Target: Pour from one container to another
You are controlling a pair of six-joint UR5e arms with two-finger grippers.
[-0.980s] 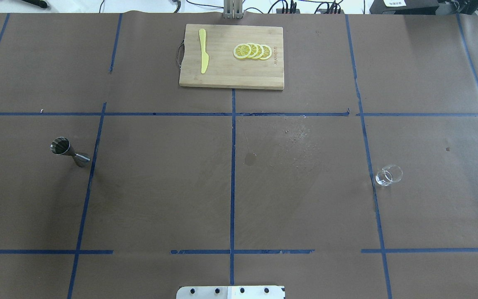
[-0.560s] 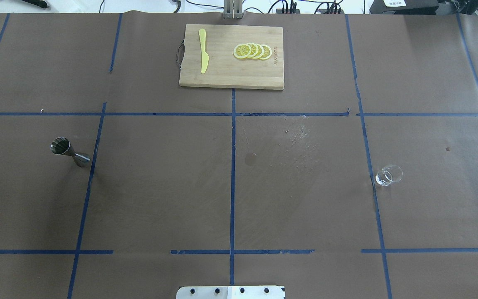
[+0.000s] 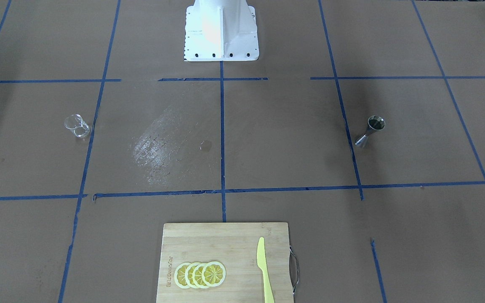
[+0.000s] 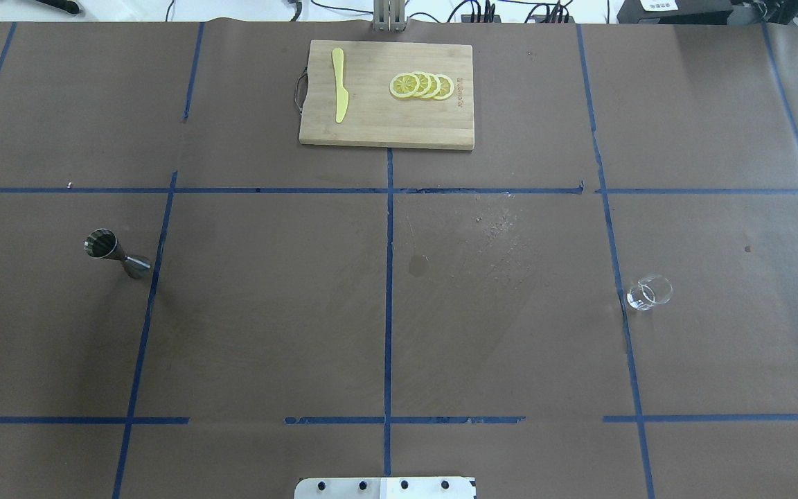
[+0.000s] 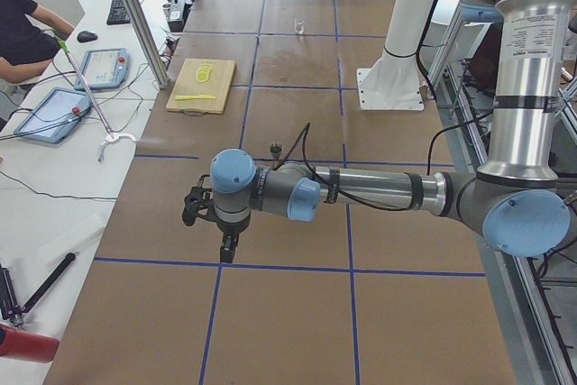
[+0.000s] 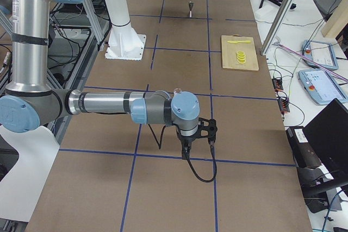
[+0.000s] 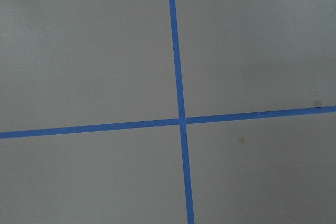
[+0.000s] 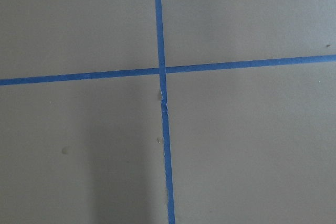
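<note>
Cannot judge the spread of left gripper (image 5: 227, 248) or right gripper (image 6: 186, 149) from the side views; both over bare tape crossings at the table's ends, well apart from either vessel. Mid-table: steel jigger (image 4: 116, 254) upright on the left, small clear glass (image 4: 648, 292) upright on the right. Risk of tipping the narrow-waisted jigger with an off-centre grasp, or misjudging the transparent rim and spilling. Farthest, cutting board (image 4: 385, 121), likely out of harm's way
</note>
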